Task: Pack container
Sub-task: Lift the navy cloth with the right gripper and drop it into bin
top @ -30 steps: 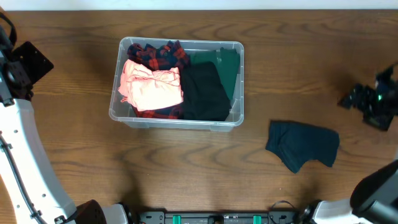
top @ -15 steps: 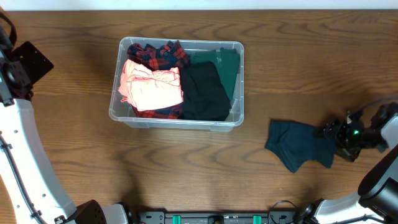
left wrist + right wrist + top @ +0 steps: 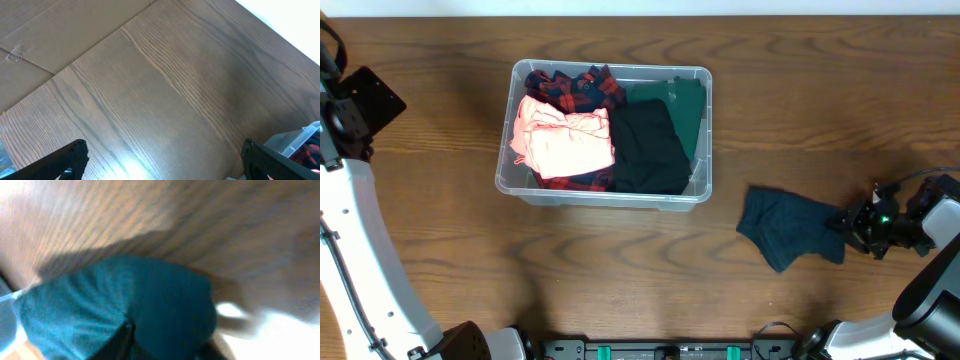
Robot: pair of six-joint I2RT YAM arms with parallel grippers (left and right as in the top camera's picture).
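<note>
The container point(image 3: 605, 193) is a clear plastic bin at the table's middle left. It holds a pink garment point(image 3: 565, 140), a red and navy plaid one point(image 3: 570, 88), a black one point(image 3: 645, 150) and a green one point(image 3: 682, 105). A teal cloth point(image 3: 785, 228) lies crumpled on the wood to the right of the bin. My right gripper point(image 3: 855, 228) is at the cloth's right end, still closing on it; the cloth point(image 3: 100, 305) fills the lower left of the right wrist view and bulges between the jaws point(image 3: 165, 345). My left gripper point(image 3: 162, 160) hangs open over bare wood at the far left, a corner of the container point(image 3: 300, 142) beside it.
Brown cardboard point(image 3: 50, 35) lies beyond the table's edge in the left wrist view. The left arm point(image 3: 360, 230) runs down the left side of the table. Bare wood lies between the bin and the teal cloth.
My right gripper came down from the far right to the teal cloth's right end and is closing on it. The cloth has bunched and shifted slightly left. The left arm stayed still.
</note>
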